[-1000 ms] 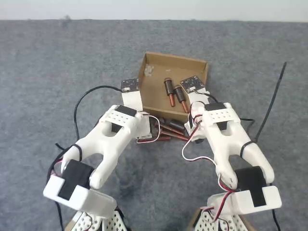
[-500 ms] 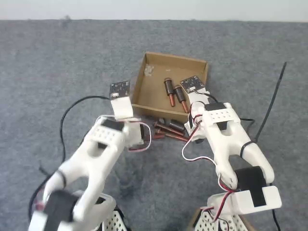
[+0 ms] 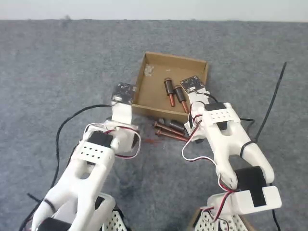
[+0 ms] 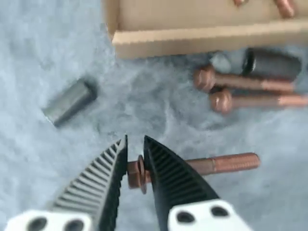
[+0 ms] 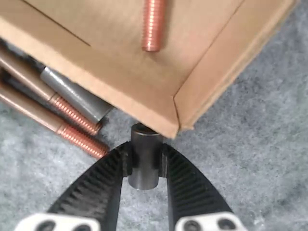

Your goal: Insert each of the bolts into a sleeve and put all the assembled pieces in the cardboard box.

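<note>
left wrist view: left gripper clamped on a copper bolt, a dark sleeve loose on the left, cardboard box at twelve o'clock of the loose bolts.

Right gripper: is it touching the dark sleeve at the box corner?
Touching. The right wrist view shows the right gripper's fingers pressed against both sides of the sleeve, no gap, by the cardboard box corner.

— Cut off at the right wrist?
— The cardboard box and a bolt inside it, head lost past the edge.
— And the left?
— A blurred dark sleeve by the box.
</note>
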You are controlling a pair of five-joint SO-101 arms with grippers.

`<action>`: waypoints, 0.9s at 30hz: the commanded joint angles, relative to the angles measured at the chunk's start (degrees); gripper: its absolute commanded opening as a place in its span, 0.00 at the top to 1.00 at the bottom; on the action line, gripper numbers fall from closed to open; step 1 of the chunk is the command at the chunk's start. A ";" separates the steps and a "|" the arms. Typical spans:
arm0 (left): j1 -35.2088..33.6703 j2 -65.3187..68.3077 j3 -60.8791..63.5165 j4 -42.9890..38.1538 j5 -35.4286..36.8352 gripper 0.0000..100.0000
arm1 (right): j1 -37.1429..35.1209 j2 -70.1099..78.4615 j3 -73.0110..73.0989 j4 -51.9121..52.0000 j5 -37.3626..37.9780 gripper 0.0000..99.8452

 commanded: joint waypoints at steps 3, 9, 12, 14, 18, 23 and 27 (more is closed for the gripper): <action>3.78 -2.73 -0.31 3.43 -13.80 0.98 | -1.54 0.31 -1.85 0.92 1.14 0.99; 8.53 -2.73 1.63 5.89 -25.58 0.97 | -1.54 0.31 -1.85 0.92 1.14 0.99; 7.03 -2.73 1.54 5.54 -25.05 0.88 | -1.54 0.31 -1.85 0.92 1.14 0.99; 7.12 -2.73 1.54 5.54 -24.35 0.78 | -1.54 0.31 -1.85 0.92 1.14 0.99; 7.12 -2.81 1.89 4.66 -24.00 0.64 | -1.54 0.31 -1.85 0.92 1.14 0.99; 6.95 -3.25 1.80 4.48 -21.63 0.75 | -1.54 0.31 -1.85 0.92 1.14 0.99; 7.30 -3.60 1.19 7.30 -19.43 0.96 | -1.54 0.31 -1.85 0.92 1.14 0.99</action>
